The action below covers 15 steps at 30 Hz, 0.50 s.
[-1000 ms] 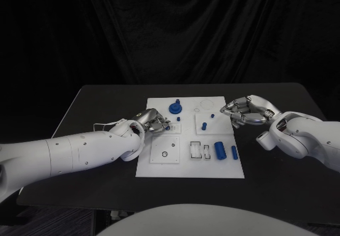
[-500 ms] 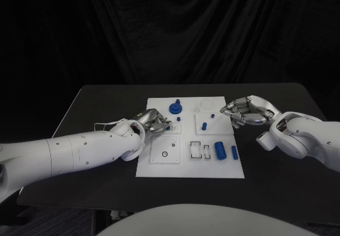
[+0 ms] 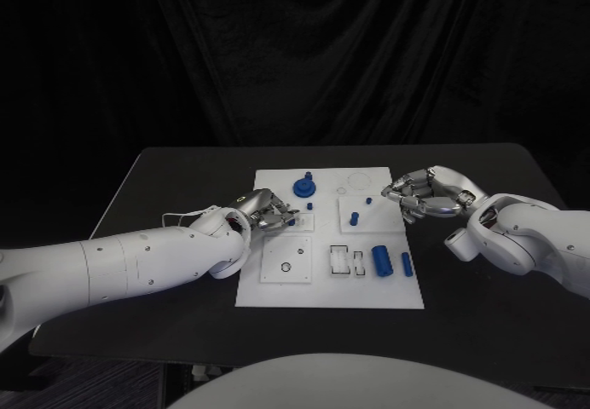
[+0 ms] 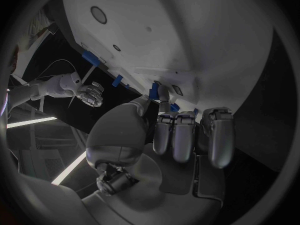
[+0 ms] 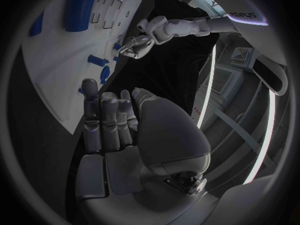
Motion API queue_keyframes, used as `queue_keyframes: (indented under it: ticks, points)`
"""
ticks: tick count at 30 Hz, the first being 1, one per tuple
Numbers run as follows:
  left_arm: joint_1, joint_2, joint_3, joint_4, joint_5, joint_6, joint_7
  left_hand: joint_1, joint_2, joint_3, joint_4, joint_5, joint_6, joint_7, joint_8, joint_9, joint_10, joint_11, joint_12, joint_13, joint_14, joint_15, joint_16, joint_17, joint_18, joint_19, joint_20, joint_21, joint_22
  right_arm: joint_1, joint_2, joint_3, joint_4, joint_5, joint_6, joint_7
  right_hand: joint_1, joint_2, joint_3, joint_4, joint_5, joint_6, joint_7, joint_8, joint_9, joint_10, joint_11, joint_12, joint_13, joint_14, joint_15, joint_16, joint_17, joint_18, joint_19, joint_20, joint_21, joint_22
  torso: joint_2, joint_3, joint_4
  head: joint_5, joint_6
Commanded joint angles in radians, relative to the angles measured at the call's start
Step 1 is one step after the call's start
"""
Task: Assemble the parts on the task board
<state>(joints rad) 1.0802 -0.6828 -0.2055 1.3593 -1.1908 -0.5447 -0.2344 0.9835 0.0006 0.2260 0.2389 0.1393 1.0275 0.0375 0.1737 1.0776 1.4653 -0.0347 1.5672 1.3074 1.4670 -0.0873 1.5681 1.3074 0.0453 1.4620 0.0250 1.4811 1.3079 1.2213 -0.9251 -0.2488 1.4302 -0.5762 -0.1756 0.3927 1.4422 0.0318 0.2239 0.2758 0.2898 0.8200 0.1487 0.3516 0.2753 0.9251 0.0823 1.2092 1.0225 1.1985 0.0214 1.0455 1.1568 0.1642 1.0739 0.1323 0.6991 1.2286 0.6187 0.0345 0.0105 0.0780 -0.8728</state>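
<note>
The white task board [image 3: 326,285] lies mid-table. My left hand [image 3: 263,210] hovers at its left edge by a square recess, and in the left wrist view its thumb and a finger pinch a small blue part [image 4: 154,91] above the board [image 4: 187,30]. My right hand [image 3: 425,194] hovers at the board's right edge, fingers curled in with nothing in them. A blue knob piece [image 3: 303,185] stands near the far edge, with small pegs [image 3: 354,218] in the middle. A blue cylinder [image 3: 381,260] and a slim blue bar [image 3: 407,264] lie near the front right.
Rectangular cut-outs [image 3: 347,261] and a square plate with a hole [image 3: 288,258] sit in the board's near half. A round recess [image 3: 358,181] is at its far right. Bare black table [image 3: 172,183] surrounds the board on all sides.
</note>
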Motion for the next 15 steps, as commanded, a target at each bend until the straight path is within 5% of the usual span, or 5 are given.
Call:
queue_keyframes:
  ticks: [1, 7, 11, 15]
  points:
    - [-0.011, 0.001, -0.006, -0.004, 0.001, 0.044, -0.018, -0.012, 0.003, -0.029, 0.020, -0.010, 0.001, 0.007, -0.006, -0.007, 0.105, 0.007, 0.004, 0.263, 0.104, 0.007, 0.003, 0.263, 0.000, -0.001, 0.008, -0.007, 0.082, -0.003, 0.000, 0.001, 0.000, 0.002, 0.014, -0.016, -0.003, -0.004, 0.002, 0.003, 0.004, -0.007, 0.001, 0.007, -0.002, -0.006, -0.002, -0.003, -0.001, -0.008, 0.002, -0.004, -0.001, 0.009, -0.008, -0.001, -0.004, -0.001, 0.000, -0.0002, -0.0010, 0.000, 0.000]
    - [-0.011, 0.000, -0.006, -0.006, 0.001, 0.046, -0.015, -0.021, 0.010, -0.058, 0.042, -0.016, 0.001, 0.007, -0.006, -0.002, 0.105, 0.007, 0.004, 0.263, 0.104, 0.007, 0.003, 0.263, 0.000, 0.000, 0.008, -0.007, 0.084, -0.003, -0.001, 0.001, 0.000, 0.002, 0.016, -0.017, -0.003, -0.004, 0.002, 0.003, 0.004, -0.007, 0.001, 0.007, -0.002, -0.006, -0.002, -0.003, -0.001, -0.008, 0.002, -0.004, -0.001, 0.009, -0.008, -0.001, -0.004, -0.001, -0.001, -0.0002, 0.0002, -0.001, 0.000]
    - [-0.011, -0.002, -0.006, -0.007, 0.001, 0.045, -0.003, -0.075, 0.047, -0.121, 0.053, -0.018, 0.006, 0.003, 0.010, 0.033, 0.105, 0.004, 0.004, 0.263, 0.104, 0.005, 0.003, 0.263, -0.001, 0.002, 0.007, -0.007, 0.087, -0.003, -0.001, 0.001, 0.000, 0.002, 0.017, -0.017, -0.004, -0.004, 0.002, 0.004, 0.004, -0.007, 0.001, 0.007, -0.002, -0.006, -0.001, -0.003, -0.002, -0.009, 0.002, -0.004, -0.002, 0.009, -0.009, -0.001, -0.006, -0.001, -0.001, -0.0001, 0.0001, 0.000, 0.000]
    - [-0.011, -0.003, -0.006, -0.010, 0.001, 0.046, 0.015, -0.087, 0.060, -0.154, 0.052, -0.022, 0.008, 0.000, 0.027, 0.067, 0.105, 0.002, 0.004, 0.263, 0.104, 0.003, 0.003, 0.263, -0.002, 0.005, 0.005, -0.005, 0.092, -0.004, -0.001, 0.001, -0.001, 0.002, 0.018, -0.016, -0.005, -0.003, 0.002, 0.004, 0.004, -0.007, 0.001, 0.007, -0.002, -0.007, -0.001, -0.003, -0.003, -0.009, 0.002, -0.004, -0.002, 0.009, -0.010, -0.001, -0.008, -0.002, -0.001, -0.0003, 0.0000, 0.000, 0.000]
